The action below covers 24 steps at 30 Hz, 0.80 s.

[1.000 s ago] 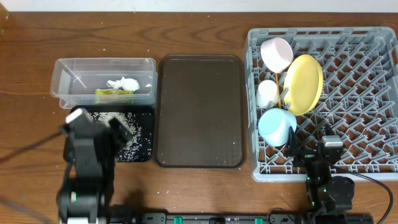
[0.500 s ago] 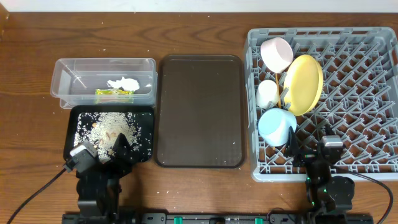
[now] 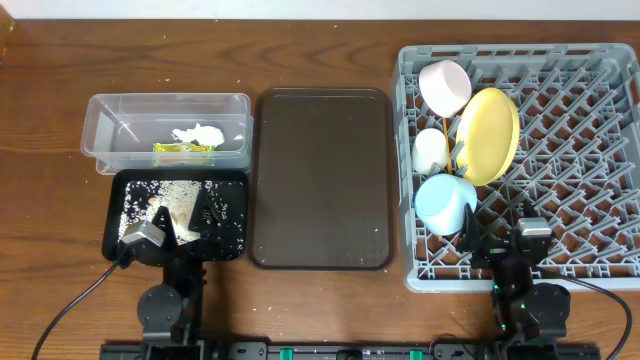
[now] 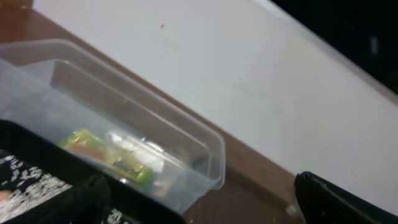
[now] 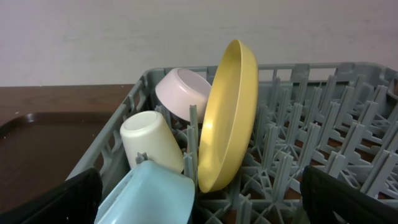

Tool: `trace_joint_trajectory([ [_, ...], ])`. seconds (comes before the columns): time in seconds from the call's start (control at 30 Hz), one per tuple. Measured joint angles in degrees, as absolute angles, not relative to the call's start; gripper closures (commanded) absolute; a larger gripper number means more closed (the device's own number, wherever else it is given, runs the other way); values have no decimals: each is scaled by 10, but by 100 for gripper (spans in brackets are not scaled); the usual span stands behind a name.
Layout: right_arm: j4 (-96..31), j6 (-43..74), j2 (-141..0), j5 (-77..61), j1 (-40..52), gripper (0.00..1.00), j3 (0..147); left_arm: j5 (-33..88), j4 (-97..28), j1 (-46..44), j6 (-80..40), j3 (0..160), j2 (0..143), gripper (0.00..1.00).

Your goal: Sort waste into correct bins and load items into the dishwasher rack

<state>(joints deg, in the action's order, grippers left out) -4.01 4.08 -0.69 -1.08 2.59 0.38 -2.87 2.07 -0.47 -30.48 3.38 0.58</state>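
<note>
As left gripper [image 3: 187, 215] and right gripper [image 3: 497, 238] gape empty, wrapper [image 3: 183, 148] and rice [image 3: 175, 190] binned left of the brown tray [image 3: 320, 180], plate [image 3: 488, 135] in the rack [image 3: 580, 180] right of it, we reckon sorting's done: next, just park them both.

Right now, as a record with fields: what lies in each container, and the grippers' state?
clear plastic tub: green-and-yellow snack wrapper, crumpled white tissue
shallow black tray: loose white rice grains
grey plastic lattice rack: yellow plate, pale pink bowl, small white cup, light blue bowl
left gripper: open, over black tray
right gripper: open, at rack's near edge
</note>
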Motion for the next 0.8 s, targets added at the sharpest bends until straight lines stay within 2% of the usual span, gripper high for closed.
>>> trace_joint_trajectory([
  [0.13,-40,41,-7,-11,26,1,4,-27,46,-5,-313,13,6,2],
  [0.57,-40,41,-7,-11,26,1,4,-15,-11,-8,-312,9,6,2],
  [0.8,-40,41,-7,-11,26,1,4,10,-15,-37,-227,11,6,2],
])
